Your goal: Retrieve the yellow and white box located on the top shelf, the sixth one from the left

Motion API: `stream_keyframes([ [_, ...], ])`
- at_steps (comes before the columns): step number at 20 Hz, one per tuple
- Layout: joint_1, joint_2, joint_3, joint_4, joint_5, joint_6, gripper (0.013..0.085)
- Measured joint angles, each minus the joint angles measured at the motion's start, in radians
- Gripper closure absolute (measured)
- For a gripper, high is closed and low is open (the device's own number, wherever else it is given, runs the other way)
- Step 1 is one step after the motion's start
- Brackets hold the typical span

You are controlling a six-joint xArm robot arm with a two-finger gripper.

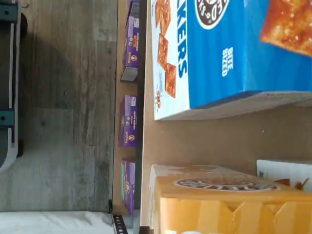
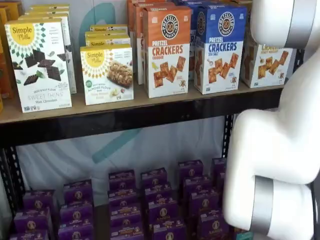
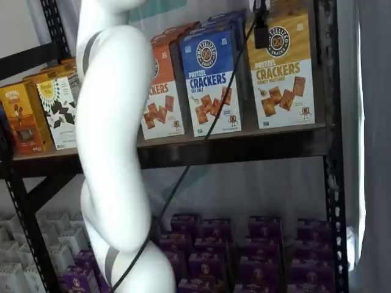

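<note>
- Gripper (image 3: 261, 27): only a dark part with a cable beside it hangs from the upper edge in a shelf view, in front of the yellow and white box (image 3: 281, 70). No two fingers can be told apart, so whether they stand apart, together or clamped on the carton cannot be told.
- Yellow and white box: it stands upright on the top shelf (image 3: 244, 143), at the end of the row, just beside the blue-topped box (image 3: 211, 79). Its base rests on the board; it is not lifted or drawn forward.
- Progress, as judged: the arm is up at the carton; a secure grasp, the lift and the withdrawal all remain.
- Wrist view: the mustard carton (image 1: 229, 200) and the blue-topped box (image 1: 229, 53) show close up with bare shelf between them; no fingers appear.
- Hidden: in a shelf view the white arm (image 2: 280, 140) covers most of the target (image 2: 267, 65), whose yellow top is out of sight.
- Lower level: purple boxes (image 2: 155, 200) lie well below, untouched.
</note>
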Motion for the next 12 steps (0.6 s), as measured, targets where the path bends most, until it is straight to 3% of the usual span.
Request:
stream_keyframes([
  [4, -0.002, -0.002, 0.001, 0.004, 0.001, 0.000, 0.0290],
  [6, -0.003, -0.003, 0.002, 0.006, 0.002, 0.000, 0.0370],
  [12, -0.008, -0.003, -0.005, 0.013, 0.017, 0.000, 0.0370],
])
